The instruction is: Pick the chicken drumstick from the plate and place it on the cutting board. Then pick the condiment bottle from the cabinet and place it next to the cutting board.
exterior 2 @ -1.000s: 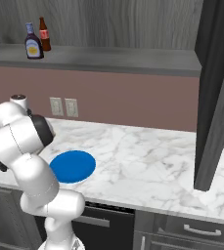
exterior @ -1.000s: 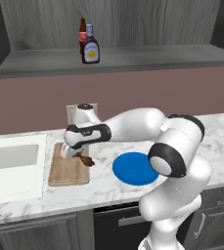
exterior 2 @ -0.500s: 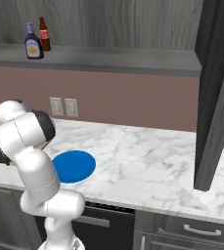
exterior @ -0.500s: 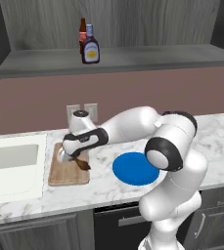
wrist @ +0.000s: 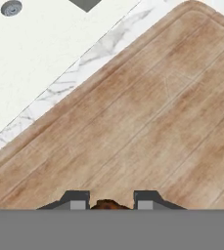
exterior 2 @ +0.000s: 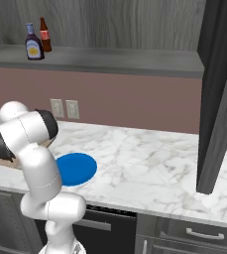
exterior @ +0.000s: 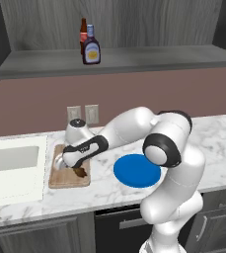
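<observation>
The gripper (exterior: pixel 74 167) sat low over the cutting board (exterior: pixel 60 179), left of centre in the left base view. The chicken drumstick (wrist: pixel 107 204) peeked out between its fingertips at the bottom of the hand view, so it was probably clamped on it, touching or just above the wood.

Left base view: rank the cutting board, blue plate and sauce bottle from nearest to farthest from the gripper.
1. Cutting board: right beneath the gripper, which holds the drumstick over it.
2. Plate: on the counter, to the board's right.
3. Sauce bottle: high up on the shelf, farthest.
</observation>
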